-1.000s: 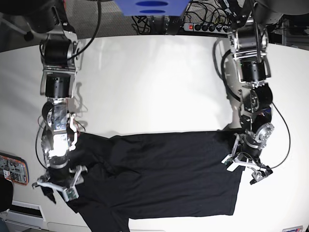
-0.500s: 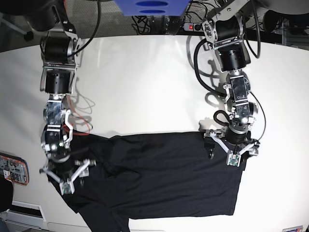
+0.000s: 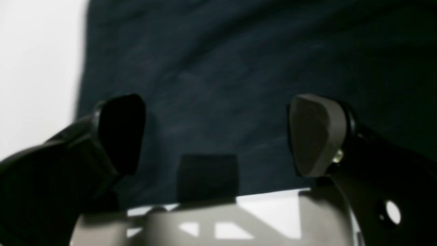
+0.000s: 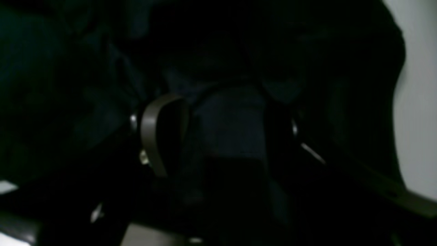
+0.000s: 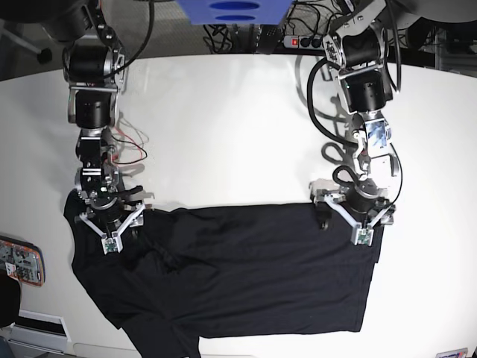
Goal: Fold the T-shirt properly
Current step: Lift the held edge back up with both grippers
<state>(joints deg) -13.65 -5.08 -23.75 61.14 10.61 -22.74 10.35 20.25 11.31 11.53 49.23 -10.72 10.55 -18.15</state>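
The black T-shirt (image 5: 246, 276) lies spread flat across the near half of the white table (image 5: 223, 127). My left gripper (image 5: 354, 221) hangs over the shirt's far right corner. In the left wrist view my left gripper (image 3: 218, 133) is open, its two fingers wide apart above the dark T-shirt (image 3: 239, 61), holding nothing. My right gripper (image 5: 112, 221) sits on the far left shoulder area. The right wrist view is very dark: my right gripper (image 4: 222, 136) stands open, with a ridge of the T-shirt (image 4: 232, 112) between the fingers (image 4: 160, 136).
A power strip (image 5: 317, 42) and cables lie at the table's back edge beside a blue object (image 5: 235, 11). A small device (image 5: 19, 261) lies at the left edge. Thin red wires (image 5: 128, 155) trail by my right arm. Bare table (image 3: 34, 68) borders the shirt.
Both grippers have moved toward the far edge of the shirt, the left one also inward. The shirt's left sleeve side now spreads farther back and left.
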